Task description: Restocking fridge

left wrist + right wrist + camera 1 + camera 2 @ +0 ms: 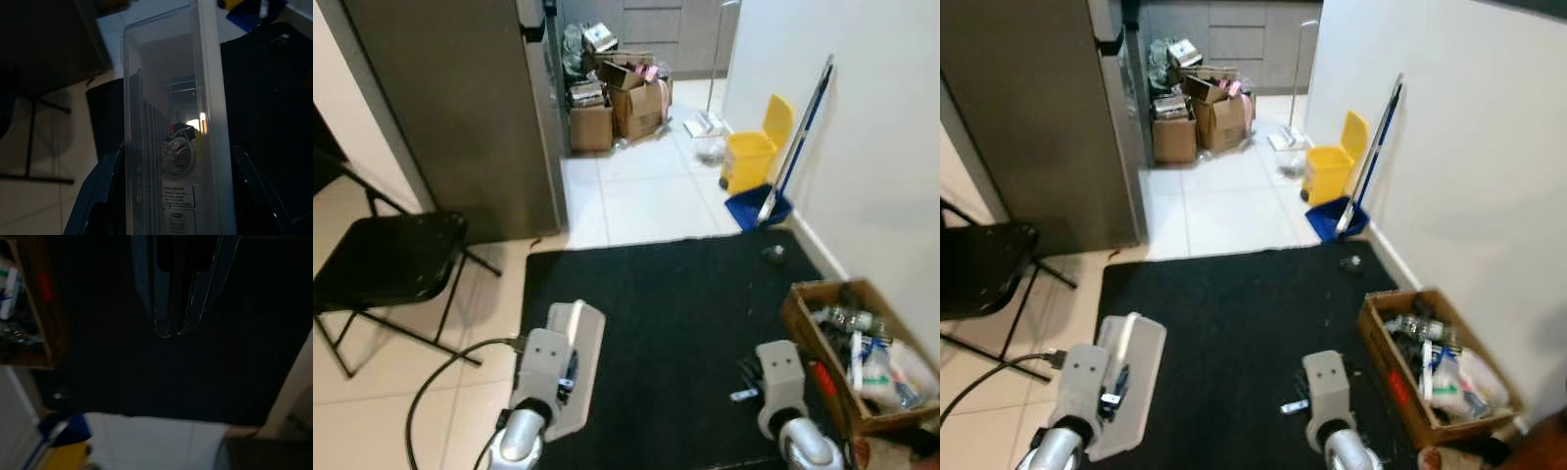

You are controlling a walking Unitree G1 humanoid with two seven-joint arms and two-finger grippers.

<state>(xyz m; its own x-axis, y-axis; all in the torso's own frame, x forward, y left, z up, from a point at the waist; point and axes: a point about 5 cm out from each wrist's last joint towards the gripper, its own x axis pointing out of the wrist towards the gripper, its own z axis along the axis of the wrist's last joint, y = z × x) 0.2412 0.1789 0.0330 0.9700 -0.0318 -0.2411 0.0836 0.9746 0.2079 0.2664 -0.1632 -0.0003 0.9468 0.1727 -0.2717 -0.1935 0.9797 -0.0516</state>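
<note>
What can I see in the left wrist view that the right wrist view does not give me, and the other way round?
Left wrist view: the left gripper is closed on a clear plastic container with a label low on it, and the legs of a black folding chair stand beside the mat.

Right wrist view: the right gripper, its fingers together and holding nothing, hangs over the mat. There is also a cardboard box of supplies and a yellow bin.

Both views: the black mat and the pale tiled floor.
</note>
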